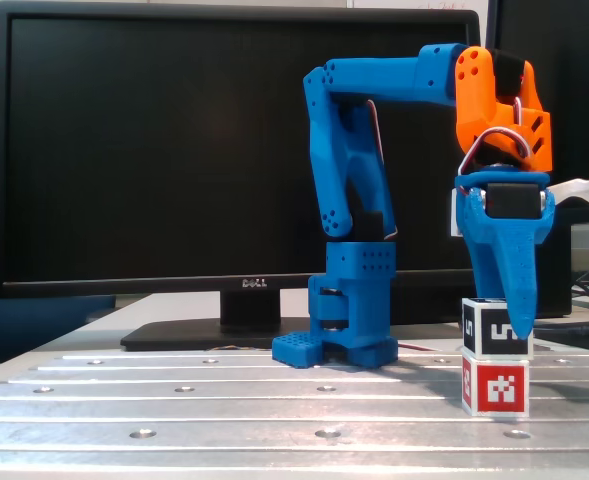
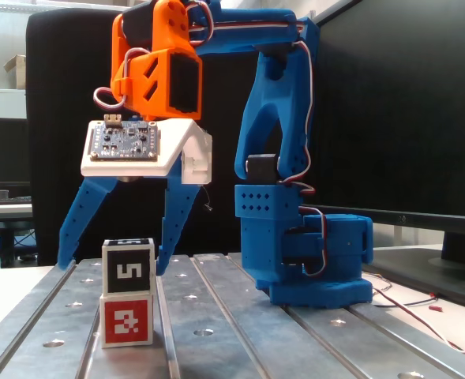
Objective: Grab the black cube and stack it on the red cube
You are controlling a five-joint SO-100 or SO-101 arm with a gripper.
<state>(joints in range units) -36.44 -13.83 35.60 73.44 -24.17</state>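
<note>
Nearest the cameras, the red cube (image 2: pixel 126 320) sits on the ribbed metal worktop (image 2: pixel 240 332), and the black cube (image 2: pixel 128 268) rests squarely on top of it, its white "5" facing one fixed view. Both lie directly below the pincer (image 2: pixel 112 265), the black cube between the two blue fingertips and the red one lower still.

The pincer is spread wide and holds nothing: in that same fixed view its left finger (image 2: pixel 78 221) splays well clear of the black cube, while the right finger (image 2: pixel 177 217) ends just beside the cube's upper right edge (whether it touches there I cannot tell).

In a fixed view the stack appears again, black cube (image 1: pixel 496 328) over red cube (image 1: pixel 495 386), with the pincer (image 1: pixel 522 335) seen edge-on so that one finger overlaps the black cube's face and the gap between the fingers is hidden.

Above the pincer are a white bracket with a circuit board (image 2: pixel 125 140) and the orange wrist (image 2: pixel 159 71). Behind it stands the blue arm base (image 2: pixel 307 253), bolted to the worktop, and farthest back a dark monitor (image 1: pixel 154 150).
</note>
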